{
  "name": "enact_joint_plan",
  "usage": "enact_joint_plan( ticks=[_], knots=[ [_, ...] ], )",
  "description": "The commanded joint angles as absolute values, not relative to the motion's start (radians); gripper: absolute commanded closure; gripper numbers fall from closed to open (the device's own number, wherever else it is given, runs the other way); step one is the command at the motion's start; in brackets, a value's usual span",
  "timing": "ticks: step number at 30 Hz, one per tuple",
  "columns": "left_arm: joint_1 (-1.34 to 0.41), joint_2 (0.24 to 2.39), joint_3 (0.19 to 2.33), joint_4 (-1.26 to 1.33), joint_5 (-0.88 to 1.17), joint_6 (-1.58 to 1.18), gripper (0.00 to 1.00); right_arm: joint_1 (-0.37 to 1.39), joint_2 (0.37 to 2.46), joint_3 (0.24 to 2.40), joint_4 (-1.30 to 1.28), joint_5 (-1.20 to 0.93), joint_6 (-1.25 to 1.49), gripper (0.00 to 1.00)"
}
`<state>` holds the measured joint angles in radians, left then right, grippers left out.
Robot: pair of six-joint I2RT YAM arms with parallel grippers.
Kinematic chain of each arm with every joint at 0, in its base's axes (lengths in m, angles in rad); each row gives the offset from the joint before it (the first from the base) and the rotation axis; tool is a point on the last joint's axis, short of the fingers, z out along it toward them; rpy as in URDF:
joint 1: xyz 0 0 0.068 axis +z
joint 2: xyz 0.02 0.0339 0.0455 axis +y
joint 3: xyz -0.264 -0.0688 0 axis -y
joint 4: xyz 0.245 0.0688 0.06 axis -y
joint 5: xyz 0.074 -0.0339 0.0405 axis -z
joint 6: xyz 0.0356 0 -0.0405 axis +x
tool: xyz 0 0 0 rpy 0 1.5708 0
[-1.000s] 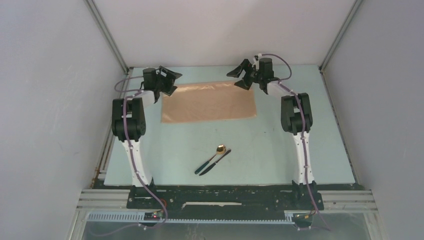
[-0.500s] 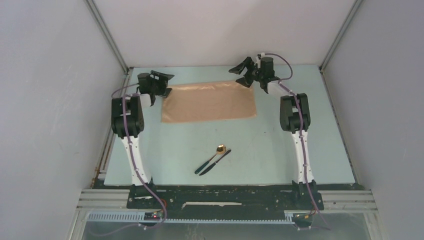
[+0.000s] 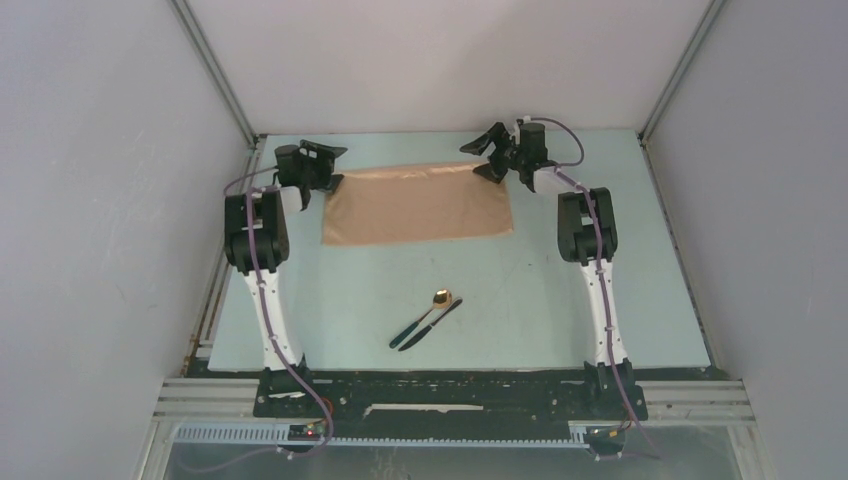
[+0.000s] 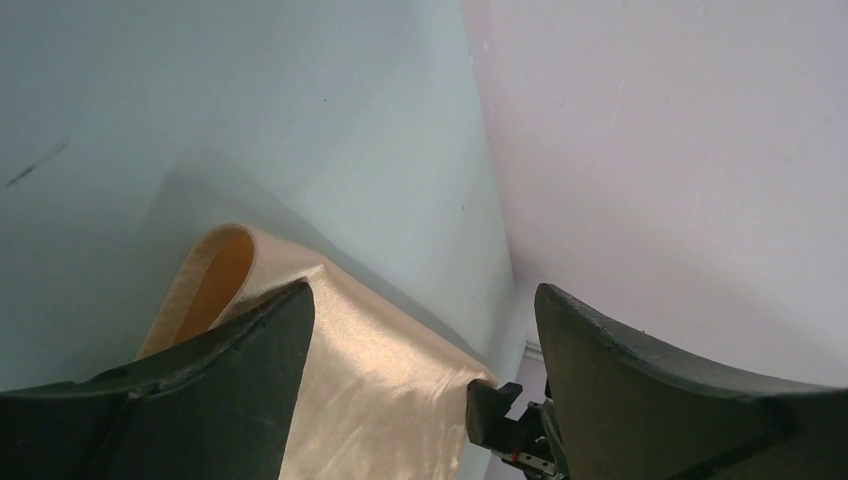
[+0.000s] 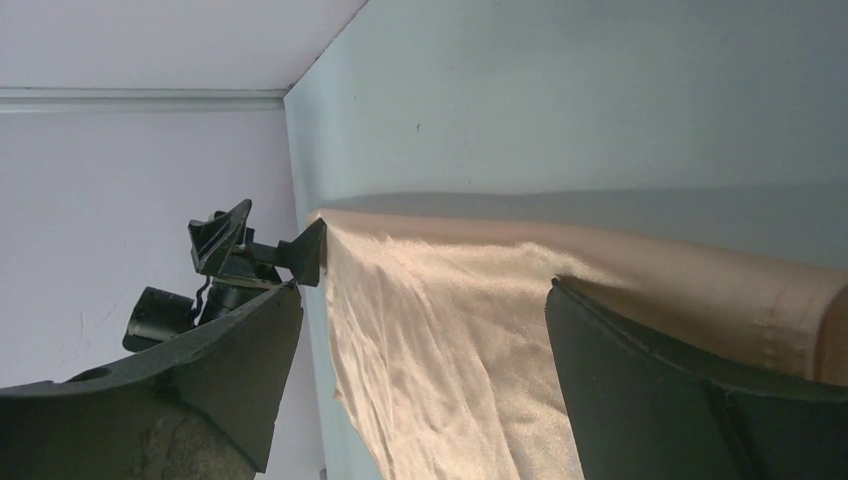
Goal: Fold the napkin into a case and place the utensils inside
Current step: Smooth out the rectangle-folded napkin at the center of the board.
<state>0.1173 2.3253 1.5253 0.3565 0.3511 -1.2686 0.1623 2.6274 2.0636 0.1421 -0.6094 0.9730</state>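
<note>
The peach-tan napkin [image 3: 415, 205] lies as a wide rectangle at the far middle of the table, its far edge a soft rolled fold. My left gripper [image 3: 328, 167] is open at the napkin's far left corner, and my right gripper [image 3: 484, 157] is open at the far right corner. In the left wrist view the napkin [image 4: 380, 380] lies between the open left gripper's [image 4: 422, 300] jaws. In the right wrist view the napkin [image 5: 480, 330] runs under the open right gripper [image 5: 425, 290]. The gold-bowled spoon [image 3: 440, 298] and the dark knife [image 3: 432, 324] lie side by side nearer the front.
Grey walls close in the back and both sides. The table's back edge lies just behind both grippers. The other arm's fingertip shows at the napkin's far end in each wrist view, in the left wrist view [image 4: 495, 415] and in the right wrist view [image 5: 240, 250].
My left gripper has dipped down at the napkin's corner. My right gripper has dipped down toward the far right corner. The napkin and the utensils have not moved.
</note>
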Motion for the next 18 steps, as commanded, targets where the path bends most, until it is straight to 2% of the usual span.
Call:
enact_joint_plan(
  ticks=[1,18],
  knots=[
    [0.134,2.335,1.545,0.365,0.344,-1.276,0.12,0.143,2.654,2.101,0.153,-0.586,0.995,0.0],
    [0.162,2.376,1.584,0.385,0.359,-1.314,0.11,0.102,2.662,2.087,0.199,-0.568,1.042,0.0]
  ],
)
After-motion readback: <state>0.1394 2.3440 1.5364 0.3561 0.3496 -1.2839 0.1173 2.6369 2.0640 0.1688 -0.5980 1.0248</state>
